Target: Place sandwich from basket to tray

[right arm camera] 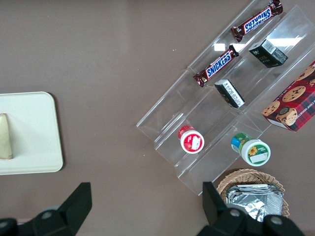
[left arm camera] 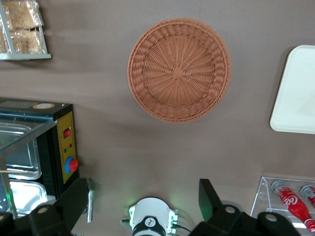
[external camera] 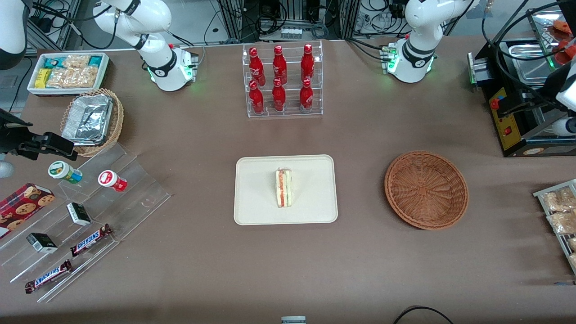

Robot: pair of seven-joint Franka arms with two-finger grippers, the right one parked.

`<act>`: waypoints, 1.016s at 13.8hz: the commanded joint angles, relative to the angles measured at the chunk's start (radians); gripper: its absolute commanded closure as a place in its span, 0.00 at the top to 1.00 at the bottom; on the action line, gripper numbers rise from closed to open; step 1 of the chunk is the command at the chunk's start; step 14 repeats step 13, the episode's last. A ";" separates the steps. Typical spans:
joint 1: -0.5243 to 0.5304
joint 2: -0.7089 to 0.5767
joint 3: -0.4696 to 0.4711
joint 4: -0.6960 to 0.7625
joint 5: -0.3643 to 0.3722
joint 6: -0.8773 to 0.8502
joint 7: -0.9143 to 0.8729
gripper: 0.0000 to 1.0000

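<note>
We are looking down at a brown counter. The sandwich [external camera: 284, 187] is already lying on the cream tray [external camera: 252, 211], near the tray's centre, so we judge the placing to be done, with little left but pulling the arm clear. The tray is sitting midway along the counter, nearer the front edge than the clear rack of red bottles [external camera: 281, 79] by the back edge. The reddish-brown wicker basket [external camera: 426, 190] is standing beside the tray toward the working arm's end, well apart from it and holding nothing. The sandwich is a small pale wedge showing red, orange and green layers along its cut edge. We are seeing the left gripper [left arm camera: 145, 206] hovering high above the counter, fingers [left arm camera: 208, 197] spread and grasping nothing.
</note>
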 commanded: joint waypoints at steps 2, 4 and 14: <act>-0.230 -0.143 0.297 -0.141 -0.060 0.015 0.113 0.99; -0.281 -0.204 0.364 -0.221 -0.060 0.055 0.126 0.99; -0.270 -0.166 0.364 -0.169 -0.064 0.081 0.119 0.99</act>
